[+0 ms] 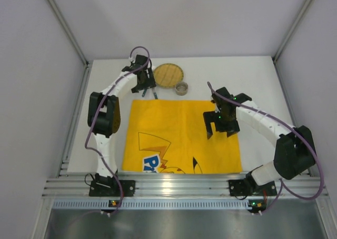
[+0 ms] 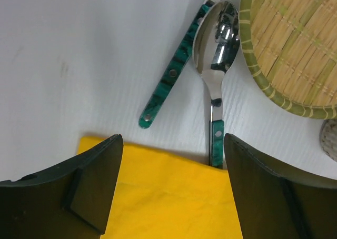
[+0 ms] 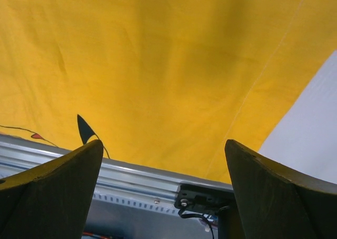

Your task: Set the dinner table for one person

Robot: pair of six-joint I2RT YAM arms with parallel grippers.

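The white dinner table (image 1: 258,81) carries a yellow cartoon-printed mat (image 1: 181,136) in its middle. A steel spoon with a green handle (image 2: 218,49) and a second green-handled utensil (image 2: 168,78) lie side by side just past the mat's far edge (image 2: 168,197). Next to them is a round woven bamboo plate (image 1: 168,75), seen close in the left wrist view (image 2: 295,44). My left gripper (image 1: 146,87) hovers open and empty past the mat's far edge, over the utensils. My right gripper (image 1: 220,128) is open and empty above the mat's right part (image 3: 163,186).
A small round grey cup (image 1: 181,88) stands beside the woven plate, between it and the mat. A ribbed aluminium rail (image 1: 179,186) runs along the table's near edge and shows in the right wrist view (image 3: 131,176). White walls enclose the table on three sides.
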